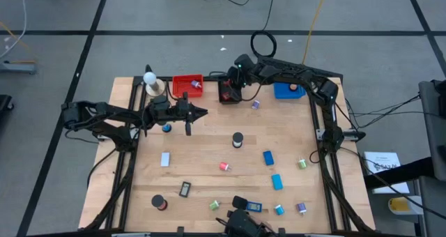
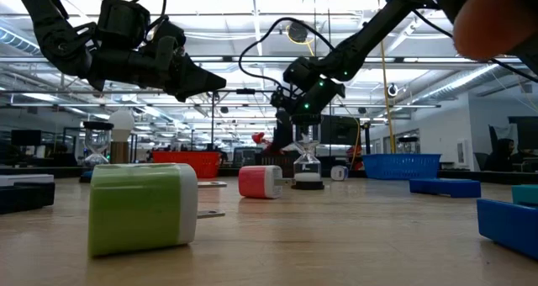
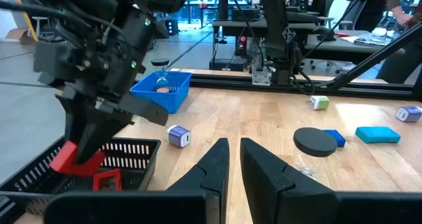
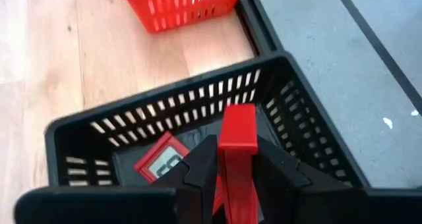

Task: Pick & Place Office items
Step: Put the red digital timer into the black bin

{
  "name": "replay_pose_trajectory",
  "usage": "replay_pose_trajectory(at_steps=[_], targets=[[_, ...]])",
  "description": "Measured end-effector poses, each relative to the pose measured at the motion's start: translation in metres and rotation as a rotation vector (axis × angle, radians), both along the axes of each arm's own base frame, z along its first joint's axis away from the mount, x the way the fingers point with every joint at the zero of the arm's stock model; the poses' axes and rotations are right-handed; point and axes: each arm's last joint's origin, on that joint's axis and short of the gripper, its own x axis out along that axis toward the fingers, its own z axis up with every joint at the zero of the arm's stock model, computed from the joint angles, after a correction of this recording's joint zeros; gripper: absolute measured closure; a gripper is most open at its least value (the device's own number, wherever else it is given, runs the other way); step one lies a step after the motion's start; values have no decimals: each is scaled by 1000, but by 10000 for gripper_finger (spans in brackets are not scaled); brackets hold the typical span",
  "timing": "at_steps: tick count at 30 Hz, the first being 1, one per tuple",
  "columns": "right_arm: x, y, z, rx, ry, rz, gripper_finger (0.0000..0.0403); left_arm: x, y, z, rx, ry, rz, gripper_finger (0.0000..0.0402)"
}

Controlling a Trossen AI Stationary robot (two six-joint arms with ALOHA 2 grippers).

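My right gripper point(image 4: 237, 168) reaches over the black bin point(image 1: 228, 92) at the table's far edge, shut on a small red piece point(image 4: 237, 141). A red-framed rectangle point(image 4: 160, 161) lies on that bin's floor. My left gripper point(image 3: 234, 161) hangs level above the table's left part, beside the red bin point(image 1: 188, 83), its fingers nearly together with nothing between them. Loose office items lie on the board: a light-blue block point(image 1: 165, 159), a red piece point(image 1: 224, 166), blue blocks point(image 1: 268, 157), a green piece point(image 1: 302, 164), a black roll point(image 1: 159, 203) and a black-framed rectangle point(image 1: 185, 189). My right gripper pinches the red piece between its two fingers point(image 4: 201, 165), which lie along the piece's two long sides. Its free end point(image 4: 237, 118) sticks out past the fingertips. The fingers slant down from the table's right. The piece point(image 3: 76, 159) hangs clear, above the black bin's inside.
A blue bin point(image 1: 288, 90) stands at the far right. A white ball on a tan base point(image 1: 151, 80) stands at the far left. A black-topped hourglass point(image 1: 237, 140) stands mid-table. A green block point(image 2: 143, 209) lies close to the low camera.
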Motion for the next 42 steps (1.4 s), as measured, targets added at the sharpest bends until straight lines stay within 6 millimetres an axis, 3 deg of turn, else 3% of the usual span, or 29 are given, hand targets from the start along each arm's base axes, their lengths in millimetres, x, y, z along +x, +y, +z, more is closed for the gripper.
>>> replay_pose_trajectory(at_steps=[6, 11, 19, 24, 28, 33, 42], targets=[[0, 0, 1, 3, -2, -4, 326, 0, 0, 0, 0, 0, 0, 355], [-3, 5, 20, -40, -4, -39, 340, 0, 0, 0, 0, 0, 0, 355], [-5, 28, 55, -83, -29, -12, 343, 0, 0, 0, 0, 0, 0, 355], [-10, 46, 61, -98, -56, 13, 347, 0, 0, 0, 0, 0, 0, 355], [-19, 50, 54, -102, -88, 1, 347, 0, 0, 0, 0, 0, 0, 355], [-31, 41, 37, -93, -96, -40, 347, 0, 0, 0, 0, 0, 0, 355], [-22, 26, 9, -58, -176, -5, 348, 0, 0, 0, 0, 0, 0, 355]])
